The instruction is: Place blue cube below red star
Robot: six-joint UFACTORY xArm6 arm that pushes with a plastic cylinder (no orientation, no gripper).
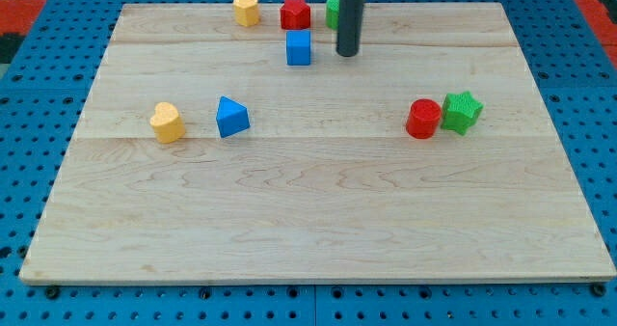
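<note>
Heads up, your blue cube (pixel 299 48) already sits just at 6 o'clock of the red star (pixel 295 13), so it looks about done. Your tip (pixel 347 53) is parked at the cube's 3 o'clock, apart, no jaws on this rod.

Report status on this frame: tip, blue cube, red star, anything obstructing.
My tip just right of blue cube, not touching. Cube sits directly below red star. Green block partly hidden behind rod. Nothing in the way.

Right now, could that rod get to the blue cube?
Probably yes: my tip stands just to the view's right of the blue cube, with bare board between them and no block in the way.
</note>
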